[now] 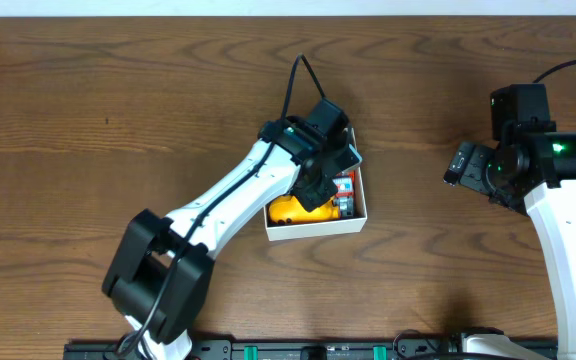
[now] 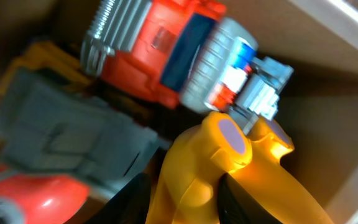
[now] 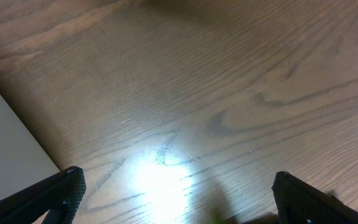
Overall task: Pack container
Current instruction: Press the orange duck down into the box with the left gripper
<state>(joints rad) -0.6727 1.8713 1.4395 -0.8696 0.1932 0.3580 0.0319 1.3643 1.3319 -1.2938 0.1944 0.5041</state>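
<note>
While the left pincer (image 2: 184, 200) sits inside the container (image 1: 318, 231), closed on a yellow toy (image 2: 229, 162) beside a red truck (image 2: 160, 56), placing looks like the step in hand. Next: open, lift clear. The right pincer (image 3: 179, 202), wide open and empty, hangs well right of the container over the counter (image 1: 118, 80).
</note>
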